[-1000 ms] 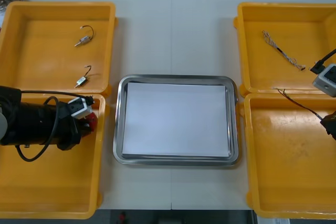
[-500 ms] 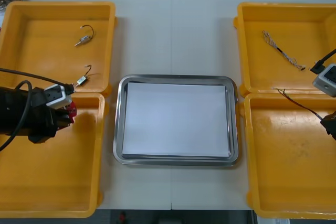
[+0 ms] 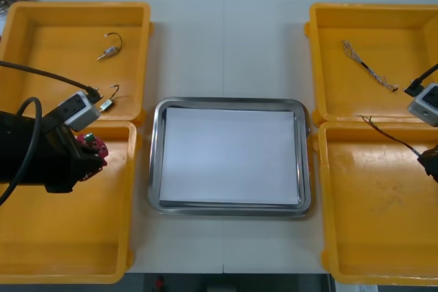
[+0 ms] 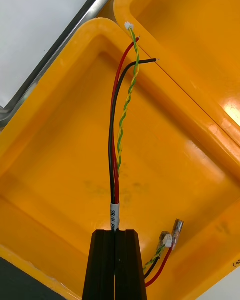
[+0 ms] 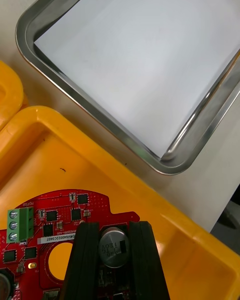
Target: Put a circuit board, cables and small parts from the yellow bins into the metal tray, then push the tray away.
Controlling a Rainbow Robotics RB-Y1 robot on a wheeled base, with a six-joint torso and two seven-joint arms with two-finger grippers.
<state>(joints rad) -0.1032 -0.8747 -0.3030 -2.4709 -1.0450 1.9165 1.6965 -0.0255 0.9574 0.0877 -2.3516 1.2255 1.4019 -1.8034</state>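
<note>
Over the last second the left gripper (image 3: 81, 161) has drawn back from the inner wall of the near-left yellow plastic bin (image 3: 68, 258) and then come a little forward again. It has turned as well, so that its wrist camera now sits nearer the far-left yellow bin (image 3: 48, 66). The round red circuit board (image 3: 92, 150) shows more of its face than before. The right gripper (image 3: 431, 162), the shiny metal tray with a white inside (image 3: 226, 102) and the two small metal parts (image 3: 109, 51) in the far-left bin have not moved on the light desk (image 3: 226, 39).

The board hangs over the near-left bin, close to its far inner corner and short of the tray. In the left wrist view the left gripper (image 5: 112, 228) has its jaws pinching the board (image 5: 55, 220), one on each side of a grey cylindrical component. The board carries a green terminal block with three screws, several small black chips, a white printed label strip and a round hole at its centre. Beyond the bin's rim (image 5: 165, 205) lies a corner of the tray (image 5: 165, 162).

The right gripper (image 4: 116, 234) waits over the near-right yellow bin (image 4: 175, 145). Its jaws are pressed together on a cable of black, red and twisted yellow wires (image 4: 120, 130), whose far end reaches over the bin's rim.
</note>
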